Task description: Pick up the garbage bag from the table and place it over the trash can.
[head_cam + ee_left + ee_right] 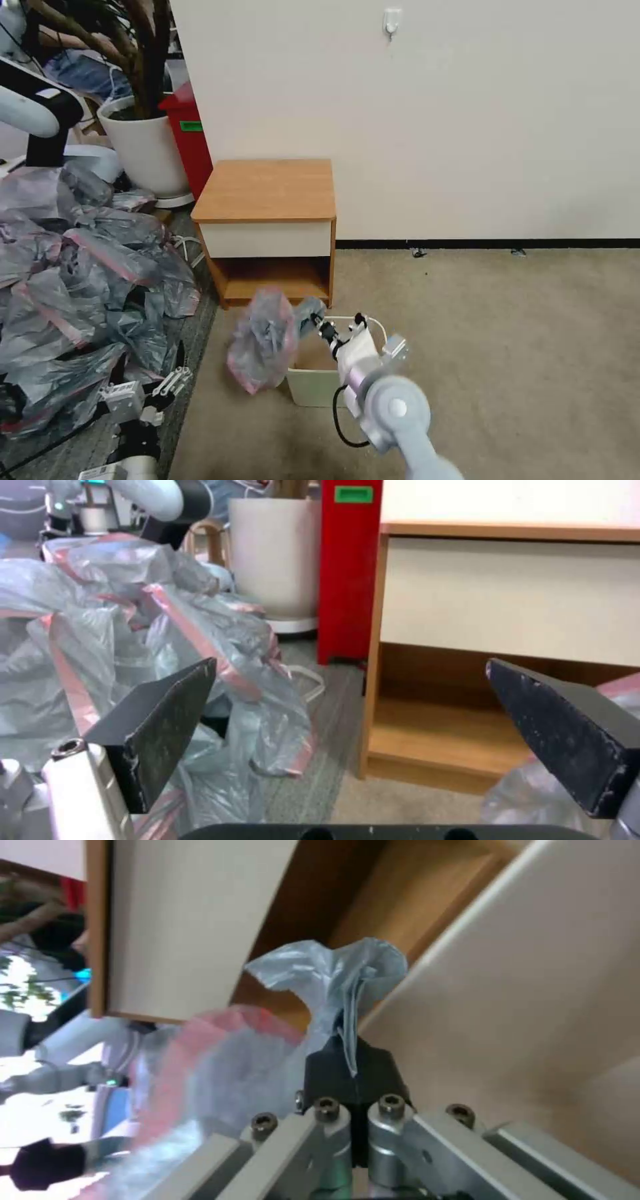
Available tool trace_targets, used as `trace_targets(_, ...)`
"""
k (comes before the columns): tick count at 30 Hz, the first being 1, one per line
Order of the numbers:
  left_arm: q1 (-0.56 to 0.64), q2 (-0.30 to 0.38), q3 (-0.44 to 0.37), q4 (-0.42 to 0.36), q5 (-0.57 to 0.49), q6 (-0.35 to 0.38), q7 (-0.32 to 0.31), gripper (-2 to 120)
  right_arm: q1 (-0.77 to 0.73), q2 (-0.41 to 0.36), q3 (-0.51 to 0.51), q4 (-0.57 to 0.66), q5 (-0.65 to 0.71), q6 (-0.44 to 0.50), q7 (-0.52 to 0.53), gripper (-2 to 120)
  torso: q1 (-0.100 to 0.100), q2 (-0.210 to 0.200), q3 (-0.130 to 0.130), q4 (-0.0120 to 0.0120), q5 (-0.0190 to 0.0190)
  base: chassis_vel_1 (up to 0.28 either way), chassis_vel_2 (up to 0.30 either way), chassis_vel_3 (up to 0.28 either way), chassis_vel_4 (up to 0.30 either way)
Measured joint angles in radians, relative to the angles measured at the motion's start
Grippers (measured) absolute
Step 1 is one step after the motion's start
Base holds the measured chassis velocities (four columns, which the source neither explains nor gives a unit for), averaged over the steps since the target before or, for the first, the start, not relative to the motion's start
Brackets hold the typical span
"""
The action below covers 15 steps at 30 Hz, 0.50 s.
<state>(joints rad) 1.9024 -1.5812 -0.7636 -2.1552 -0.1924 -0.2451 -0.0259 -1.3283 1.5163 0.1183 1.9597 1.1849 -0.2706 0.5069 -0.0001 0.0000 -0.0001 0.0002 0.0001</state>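
While right tool (319, 325) pinches it | garbage bag (263, 340) hangs lengthwise downward

The left gripper (353, 730) hangs low with its two black fingers (167, 720) spread wide apart, nothing between them. Beyond them stands the orange-brown wooden nightstand (507, 530) with its white drawer front and open shelf. Beside it rise a tall red bin (347, 580) and a big white plant pot (273, 560). A heap of crumpled grey-pink plastic bags (133, 630) fills the floor beside the nightstand.
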Motion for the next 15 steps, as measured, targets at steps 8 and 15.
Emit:
trace_targets(8, -0.007, 0.012, -0.006, 0.006, -0.005, -0.006, -0.002, 100, -0.086, -0.086, 0.0, 0.052, -0.089, 0.025, -0.001, 0, 0.0, 0.0, 0.0, -0.0002, 0.0, 0.0, 0.0, 0.0, 0.0)
trace_targets(15, -0.024, 0.009, 0.012, 0.024, -0.002, -0.006, -0.002, 100, -0.143, -0.109, -0.026, 0.088, -0.127, 0.025, -0.001, 0, 0.0, 0.0, 0.0, -0.0002, 0.0, 0.0, 0.0, 0.0, 0.0)
